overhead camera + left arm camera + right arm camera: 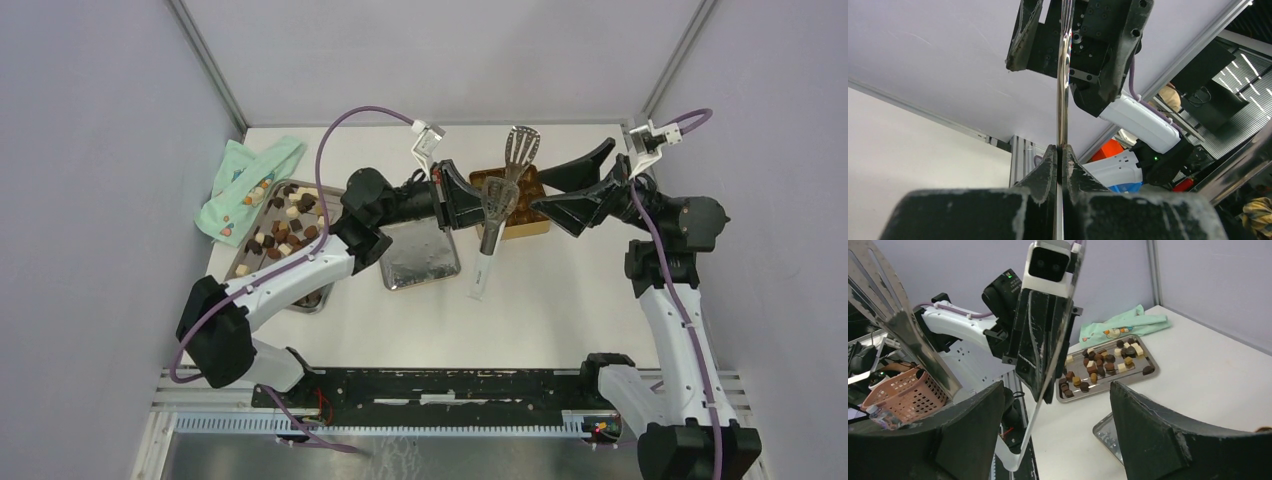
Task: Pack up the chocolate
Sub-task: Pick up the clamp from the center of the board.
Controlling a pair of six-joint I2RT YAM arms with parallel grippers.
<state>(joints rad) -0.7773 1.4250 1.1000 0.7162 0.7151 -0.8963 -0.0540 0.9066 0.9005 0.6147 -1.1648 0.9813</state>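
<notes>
The white rectangular table [560,300] carried four things. A mint-green printed cloth pouch [245,185] lay crumpled at ten o'clock, touching the far end of a long oblong steel tray [236,266] at nine. A small shiny square metal tray [420,262] sat near the centre, and a gold square compartmented tin [534,226] at one o'clock.

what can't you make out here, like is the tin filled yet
Gold tin, top view: tongs and the left claw cover most compartments; contents too small to tell.
Chocolate on its tray, top view: near end hidden under the left arm.
Left wrist view: tongs edge-on, no tin or tray in frame.
</notes>
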